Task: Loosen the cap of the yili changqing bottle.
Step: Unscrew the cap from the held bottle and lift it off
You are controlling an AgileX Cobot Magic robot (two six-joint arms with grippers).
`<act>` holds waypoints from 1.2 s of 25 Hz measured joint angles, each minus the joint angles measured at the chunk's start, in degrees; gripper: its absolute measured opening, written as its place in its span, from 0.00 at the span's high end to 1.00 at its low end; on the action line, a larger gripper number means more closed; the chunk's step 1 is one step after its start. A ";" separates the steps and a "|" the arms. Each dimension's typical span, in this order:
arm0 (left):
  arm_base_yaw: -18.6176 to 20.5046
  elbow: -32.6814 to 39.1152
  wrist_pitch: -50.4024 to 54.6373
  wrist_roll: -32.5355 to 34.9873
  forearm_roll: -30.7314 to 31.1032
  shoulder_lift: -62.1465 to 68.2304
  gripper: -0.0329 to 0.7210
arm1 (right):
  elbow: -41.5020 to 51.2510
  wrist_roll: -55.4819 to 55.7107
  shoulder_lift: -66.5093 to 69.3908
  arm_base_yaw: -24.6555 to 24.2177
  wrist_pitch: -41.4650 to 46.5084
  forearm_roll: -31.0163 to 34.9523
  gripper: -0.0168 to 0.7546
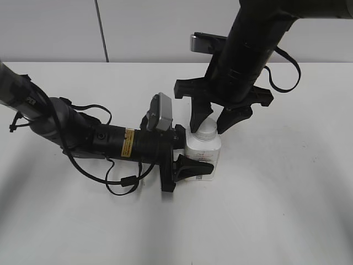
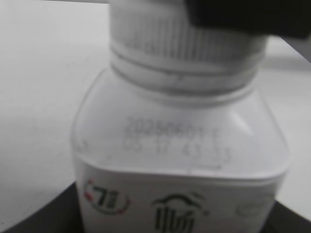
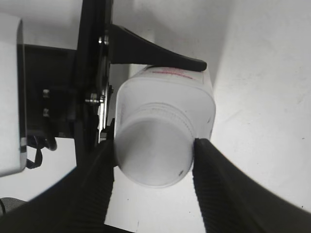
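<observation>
The yili changqing bottle (image 1: pixel 202 156) stands upright on the white table (image 1: pixel 287 210), white with pink-red label print. My left gripper (image 1: pixel 190 152) reaches in from the left and is shut on the bottle's body; in the left wrist view the bottle (image 2: pixel 180 145) fills the frame, with the ribbed cap (image 2: pixel 187 43) at the top. My right gripper (image 1: pixel 210 126) comes down from above. In the right wrist view its two fingers (image 3: pixel 154 165) press on both sides of the round white cap (image 3: pixel 153 150), above the bottle's shoulder (image 3: pixel 170 92). The cap (image 1: pixel 206 130) sits on the bottle.
The left arm with its cables (image 1: pixel 83 138) lies low across the left of the table. The right arm (image 1: pixel 248 49) hangs over the middle back. A left gripper finger (image 3: pixel 160 53) shows against the bottle's side in the right wrist view.
</observation>
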 joint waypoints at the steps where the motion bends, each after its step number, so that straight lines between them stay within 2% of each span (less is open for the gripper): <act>1: 0.00 0.00 0.00 0.00 0.00 0.00 0.40 | 0.00 0.00 0.00 0.00 0.00 -0.06 0.44; 19: 0.00 0.00 0.10 0.00 -0.05 0.00 0.40 | -0.19 0.00 0.92 0.00 0.00 0.08 0.44; 25: 0.00 0.00 0.10 0.00 -0.05 0.00 0.40 | -0.26 0.00 1.52 0.00 0.00 0.13 0.36; 30: 0.00 0.00 0.05 0.00 -0.05 0.00 0.40 | -0.26 0.00 1.52 0.00 -0.05 0.13 0.35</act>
